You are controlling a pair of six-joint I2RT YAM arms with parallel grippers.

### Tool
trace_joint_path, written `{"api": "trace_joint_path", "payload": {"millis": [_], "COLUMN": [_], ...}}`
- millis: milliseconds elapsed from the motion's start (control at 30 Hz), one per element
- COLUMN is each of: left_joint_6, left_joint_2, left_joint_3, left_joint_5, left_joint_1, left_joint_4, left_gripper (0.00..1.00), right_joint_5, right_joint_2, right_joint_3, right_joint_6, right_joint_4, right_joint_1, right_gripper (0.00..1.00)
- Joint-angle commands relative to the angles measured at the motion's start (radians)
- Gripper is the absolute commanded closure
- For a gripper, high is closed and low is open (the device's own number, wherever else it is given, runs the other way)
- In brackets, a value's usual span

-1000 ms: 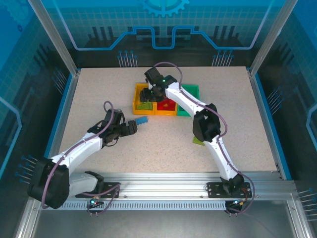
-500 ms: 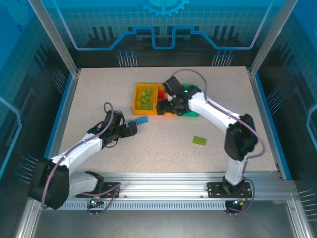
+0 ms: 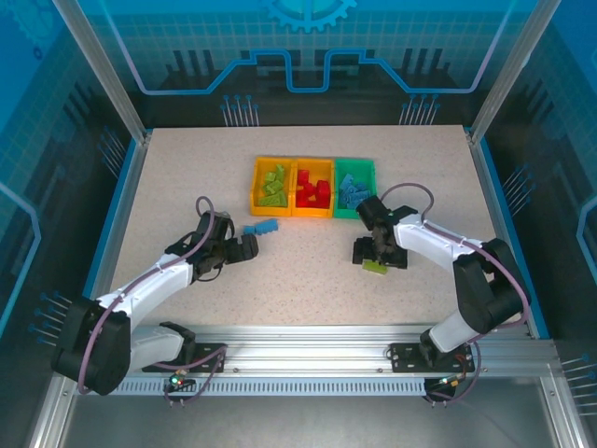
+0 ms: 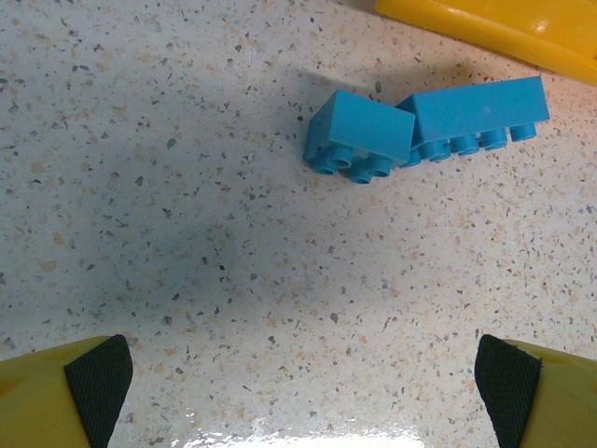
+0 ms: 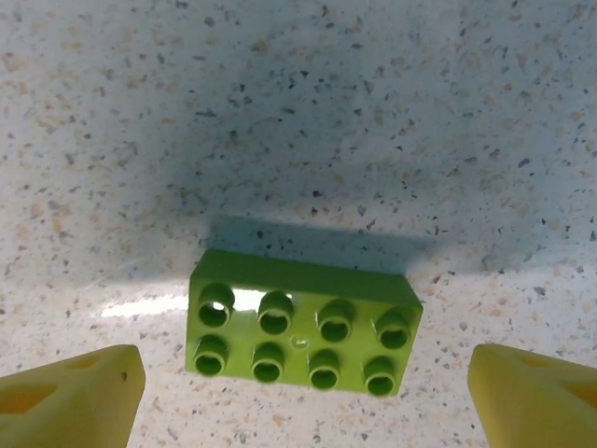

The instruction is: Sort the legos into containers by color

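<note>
The right gripper [image 5: 303,397] hangs wide open and empty over the green brick [image 5: 303,322], low centre of its frame. The left gripper [image 4: 303,383], also wide and empty, faces two blue bricks [image 4: 466,107], upper right. Closing off-centre could twist the green brick away.

We've got three bins in a row toward the back of the table [image 3: 187,177], walls touching: left bin [image 3: 256,187], middle bin [image 3: 312,214], right bin [image 3: 341,214], each with sorted bricks [image 3: 273,191] inside. Just in front of the left bin, the short brick [image 4: 359,135] touches the long brick's [image 4: 476,110] left end, and the left gripper [image 3: 247,243] sits near them. In front of the right bin, the lone brick [image 5: 303,322] lies studs-up between the right gripper's [image 3: 378,257] fingers, touching neither.
</note>
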Motion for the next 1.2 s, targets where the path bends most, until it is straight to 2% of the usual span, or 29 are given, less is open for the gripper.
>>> {"api": "trace_joint_path", "payload": {"millis": [0, 167, 267, 433, 467, 667, 767, 900, 1167], "left_joint_6": [0.001, 0.006, 0.007, 0.006, 0.005, 0.003, -0.008, -0.016, -0.026], "left_joint_2": [-0.02, -0.023, -0.025, -0.024, -0.024, -0.013, -0.012, -0.013, -0.025], "left_joint_3": [-0.023, -0.023, -0.023, -0.029, -0.028, -0.029, -0.029, -0.032, -0.032], "left_joint_5": [0.022, 0.017, 0.016, 0.013, 0.013, 0.013, 0.01, 0.011, 0.011], "left_joint_1": [0.005, 0.005, 0.005, 0.005, 0.005, 0.005, 0.005, 0.005, 0.005], "left_joint_4": [0.012, 0.005, 0.005, 0.007, 0.011, 0.015, 0.016, 0.012, 0.0], "left_gripper": [0.01, 0.01, 0.01, 0.01, 0.01, 0.01, 0.01, 0.01, 0.01], "right_joint_5": [-0.017, -0.028, -0.018, -0.016, -0.015, -0.02, -0.09, -0.206, -0.266], "right_joint_2": [0.029, 0.094, 0.122, 0.106, 0.101, 0.113, 0.158, 0.274, 0.571], "right_joint_3": [-0.023, -0.008, 0.004, 0.021, 0.029, 0.225, 0.363, 0.564, 0.971], "right_joint_6": [0.031, 0.031, 0.03, 0.036, 0.036, -0.015, -0.039, -0.044, -0.032], "right_joint_4": [0.056, 0.078, 0.076, 0.064, 0.06, 0.017, 0.049, 0.115, 0.075], "right_joint_1": [-0.021, -0.024, -0.015, 0.004, 0.01, 0.096, 0.116, 0.116, 0.108], "right_gripper": [0.09, 0.12, 0.21, 0.44, 0.45, 0.44, 0.43, 0.42, 0.42]}}
